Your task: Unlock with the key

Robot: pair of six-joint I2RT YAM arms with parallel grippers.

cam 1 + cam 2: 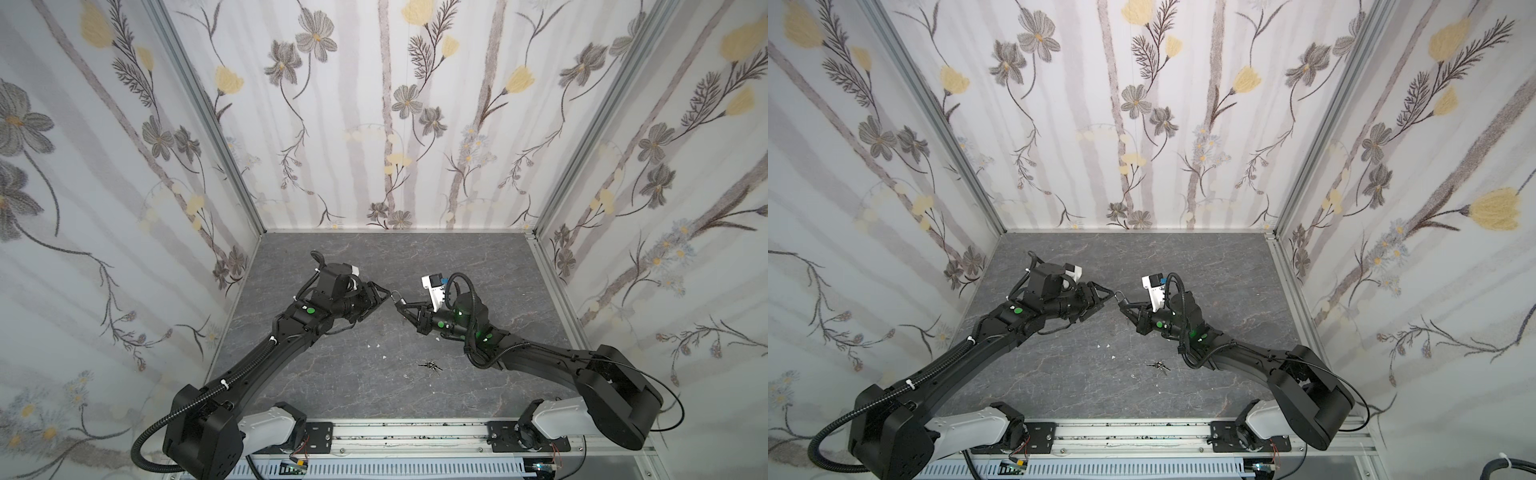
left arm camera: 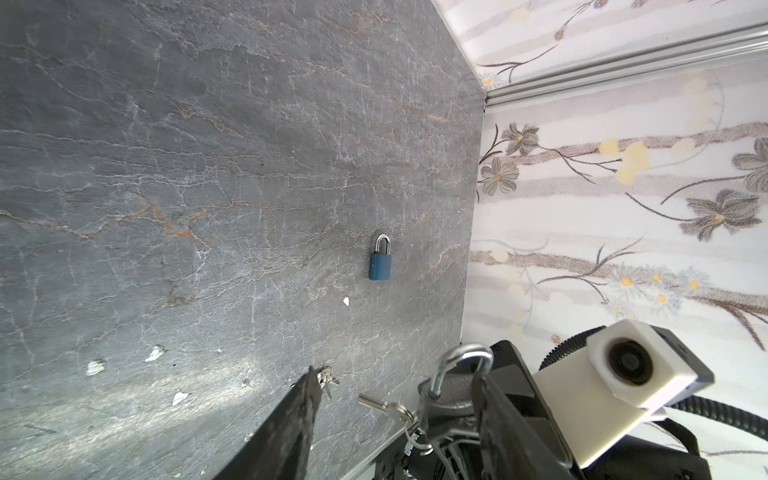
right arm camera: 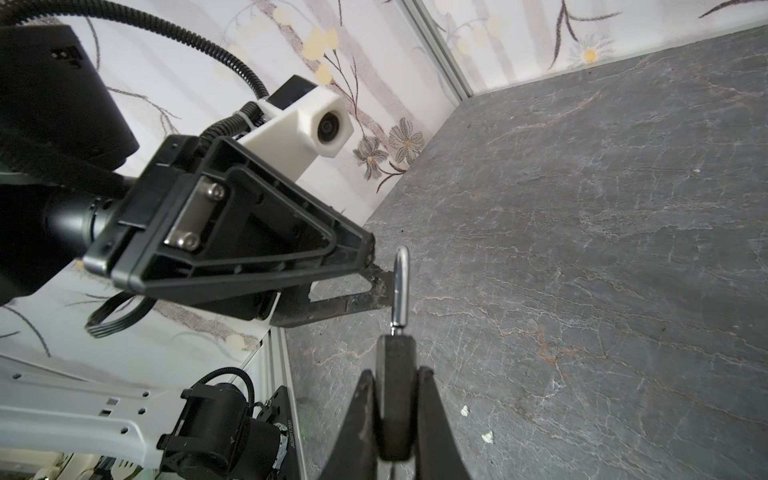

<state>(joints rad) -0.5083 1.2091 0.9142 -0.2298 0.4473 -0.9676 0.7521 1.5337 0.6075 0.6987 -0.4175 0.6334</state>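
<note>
Since shackle [image 3: 402, 286] appears sprung free of padlock [image 3: 395, 399] body, unlock judged near complete. Padlock mid-frame in both top views, above table [image 1: 374, 266], clenched in right gripper [image 3: 395, 382]; key bunch [image 2: 374, 403] dangles from it. Left gripper [image 1: 386, 296] released, fingers [image 2: 299, 415] flanking shackle. Remaining: key withdrawal.

My left pincer [image 1: 385, 294] and right pincer [image 1: 400, 308] are nose to nose in mid-desk, so there's no way straight ahead for either! The dark padlock [image 3: 395, 390], clamped in the right one, pokes its shackle [image 3: 401, 286] between the left one's spread jaws, tight beside one fingertip, and a key [image 2: 374, 403] dangles underneath. Out past the left pincer the blue padlock [image 2: 380, 261] lies flat, well apart, with bare desk [image 1: 415, 257] all round it. Back from the right pincer, between my two arms, sits a key bunch [image 1: 430, 365] with white flecks [image 1: 374, 345] near it. The far side runs clear to the flowered wall [image 1: 374, 124].
</note>
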